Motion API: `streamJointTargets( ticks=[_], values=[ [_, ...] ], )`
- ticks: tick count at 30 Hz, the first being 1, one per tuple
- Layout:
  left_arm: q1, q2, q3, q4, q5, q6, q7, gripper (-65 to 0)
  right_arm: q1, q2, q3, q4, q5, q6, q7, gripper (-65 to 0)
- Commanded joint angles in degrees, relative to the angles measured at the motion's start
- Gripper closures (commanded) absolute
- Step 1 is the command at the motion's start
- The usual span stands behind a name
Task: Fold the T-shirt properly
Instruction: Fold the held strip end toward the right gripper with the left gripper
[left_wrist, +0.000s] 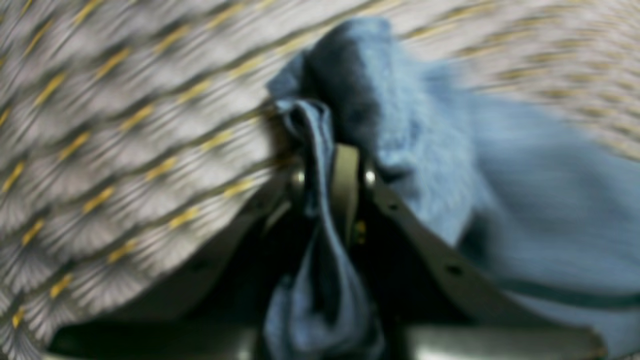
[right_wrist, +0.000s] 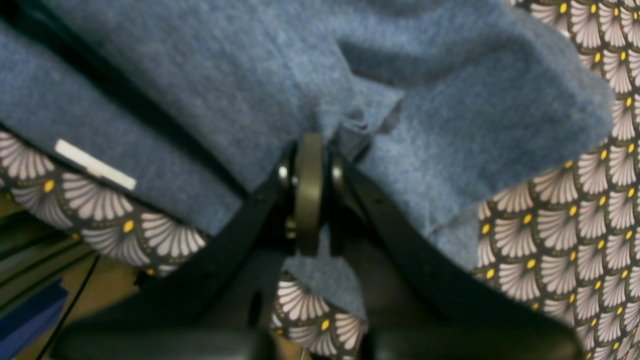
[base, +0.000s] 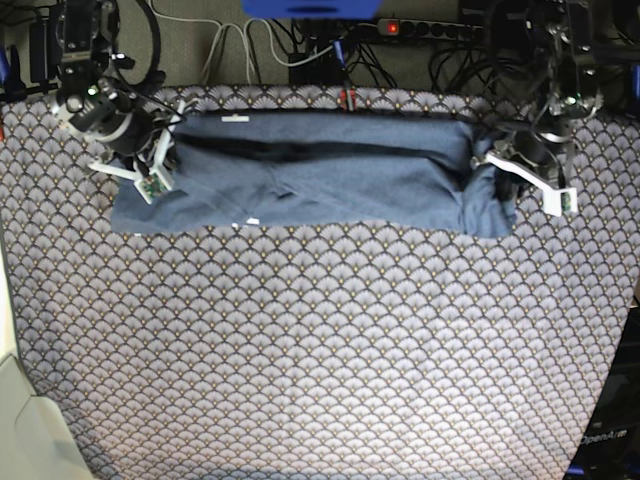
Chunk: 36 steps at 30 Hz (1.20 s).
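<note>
The T-shirt lies on the tablecloth near the far edge of the table. It is folded into a long, thin band. Its long way runs from side to side, along the far edge. One end sits near the far left corner of the base view and the other end near the far right corner. A dark fold line runs along the top part of the band. A small white label shows at the far edge of the shirt, closer to the left end.

The right gripper is at the left end of the shirt in the base view. In its wrist view the right gripper has its jaws pressed together on a bunch of blue cloth, and the cloth puckers where they pinch it. The white label shows there too, lying on the shirt close to the edge of the tablecloth.

The left gripper is at the other end of the shirt. Its wrist view is blurry, but the left gripper has its jaws closed on a bunched corner of the shirt. A strip of blue cloth hangs down between the jaws. The cloth end stands up a little off the tablecloth there.
</note>
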Motion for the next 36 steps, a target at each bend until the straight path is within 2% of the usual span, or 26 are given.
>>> streamJointTargets(
  ticks=[1,5,9,20,28,32,36],
  values=[
    [0.89,-0.73,0.00,3.13,-0.33,-0.38,-1.39,-0.5,0.35,0.63,0.29,0.86,0.37,0.07,0.74,0.0],
    [2.74,-0.38,0.62,11.39,2.22,-0.38,-1.39,-0.5,0.35,0.63,0.29,0.86,0.37,0.07,0.74,0.0],
    [2.92,-0.38,3.43,13.85,3.27,-0.38,-1.39,-0.5,0.35,0.63,0.29,0.86,0.37,0.07,0.83,0.0],
    [0.19,-0.29,18.20,14.11,2.83,-0.38,-1.39,-0.5,0.43,0.72,0.29,0.86,0.37,0.07,0.74,0.0],
    [-3.50,4.37,22.95,14.03,3.27,-0.38,-1.39,-0.4,0.43,0.72,0.29,0.86,0.37,0.07,0.74,0.0],
    [-5.35,4.89,26.29,13.59,3.36,-0.38,-1.30,-0.4,0.43,0.72,0.20,0.86,0.28,0.07,0.66,0.0],
    [-7.72,6.74,28.05,12.97,3.45,-0.29,3.36,-0.4,0.43,0.72,0.20,0.86,0.28,0.07,0.66,0.0]
  ],
)
